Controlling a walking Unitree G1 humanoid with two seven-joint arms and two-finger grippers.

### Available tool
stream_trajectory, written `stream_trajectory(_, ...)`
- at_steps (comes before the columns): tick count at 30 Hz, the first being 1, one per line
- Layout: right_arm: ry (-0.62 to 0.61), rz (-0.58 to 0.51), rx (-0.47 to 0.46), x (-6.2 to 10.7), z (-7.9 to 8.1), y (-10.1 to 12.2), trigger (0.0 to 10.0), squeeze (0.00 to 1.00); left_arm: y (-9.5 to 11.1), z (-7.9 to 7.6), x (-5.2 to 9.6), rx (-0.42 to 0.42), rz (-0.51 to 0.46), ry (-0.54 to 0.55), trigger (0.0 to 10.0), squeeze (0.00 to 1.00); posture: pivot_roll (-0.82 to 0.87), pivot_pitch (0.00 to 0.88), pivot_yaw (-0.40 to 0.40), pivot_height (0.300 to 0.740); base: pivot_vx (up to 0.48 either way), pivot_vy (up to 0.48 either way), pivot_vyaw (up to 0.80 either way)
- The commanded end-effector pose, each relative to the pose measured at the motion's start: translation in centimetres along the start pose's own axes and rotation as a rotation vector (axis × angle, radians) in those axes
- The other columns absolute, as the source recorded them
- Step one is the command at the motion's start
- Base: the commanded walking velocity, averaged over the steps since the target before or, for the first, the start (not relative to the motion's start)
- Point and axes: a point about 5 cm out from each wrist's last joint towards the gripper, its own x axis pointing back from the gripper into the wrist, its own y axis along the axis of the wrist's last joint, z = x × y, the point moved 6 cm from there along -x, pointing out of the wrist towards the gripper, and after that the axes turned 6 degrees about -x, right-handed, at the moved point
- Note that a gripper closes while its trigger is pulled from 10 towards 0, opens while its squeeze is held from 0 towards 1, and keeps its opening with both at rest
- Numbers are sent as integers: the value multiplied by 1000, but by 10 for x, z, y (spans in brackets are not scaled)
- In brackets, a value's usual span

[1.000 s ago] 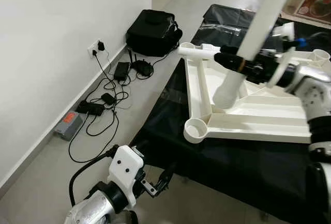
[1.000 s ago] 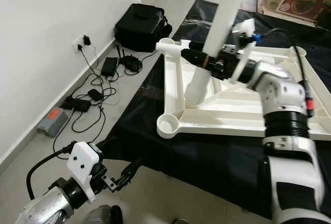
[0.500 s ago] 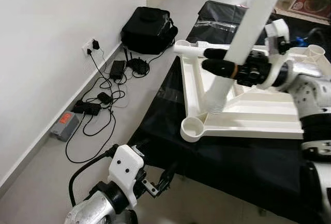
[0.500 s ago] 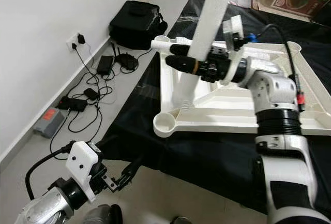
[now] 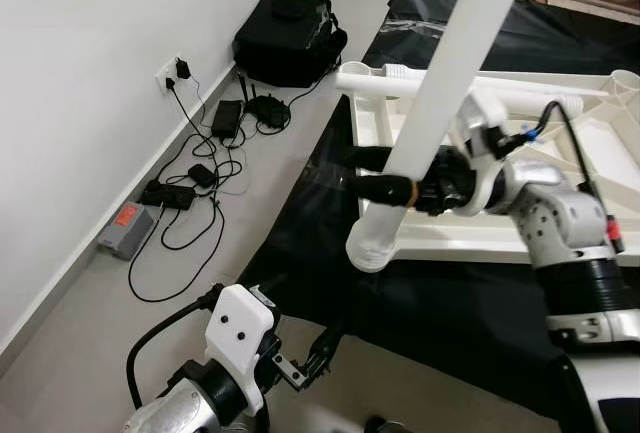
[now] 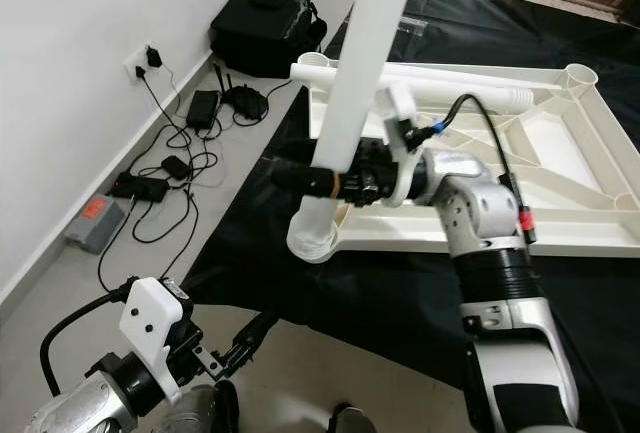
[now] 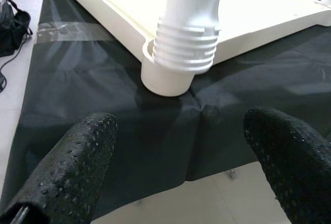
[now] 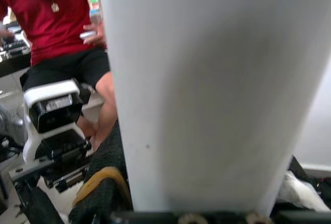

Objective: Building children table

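Observation:
A white table top (image 5: 520, 238) lies upside down on a black cloth (image 5: 460, 313). My right gripper (image 5: 388, 187) is shut on a long white table leg (image 5: 455, 63), which it holds nearly upright. The leg's ribbed lower end (image 7: 187, 42) sits at the near-left corner socket (image 7: 164, 81) of the table top; I cannot tell how deep it is. My left gripper (image 7: 178, 128) hangs low beside the cloth's edge, open, and points at that corner from below. Its fingers (image 5: 322, 345) hold nothing.
Another white tube (image 6: 430, 74) lies along the table top's far edge. A black bag (image 5: 290, 33), chargers and cables (image 5: 200, 183), a wall socket (image 5: 178, 71) and a grey box (image 5: 124, 229) lie along the wall at left. A person in a red shirt (image 8: 57, 22) stands close by.
My right gripper has carried the leg's lower end out of the frame's inside to the near-left corner socket and stood it more upright. The camera has shifted. My left arm has stayed put.

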Motion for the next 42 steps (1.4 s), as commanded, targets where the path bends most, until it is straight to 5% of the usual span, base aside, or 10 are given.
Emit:
stream_trajectory(1,30,5,32,-4,6,1,10000,0,-3,-4,3,8,17,-14,10000,0,189,277,-35,740,0,0,0)
stream_trajectory(12,59,-20,138,-7,7,30,10000,0,-2,-7,5,2,27,-27,10000,0,200,261,-36,740,0,0,0)
stream_trajectory(27,152,149,194,-8,2,19,10000,0,4,-13,12,6,30,-40,10000,0,232,289,-37,740,0,0,0)
stream_trajectory(42,132,145,204,-3,-5,21,10000,0,11,-17,16,13,24,-41,10000,0,241,324,-43,740,0,0,0)
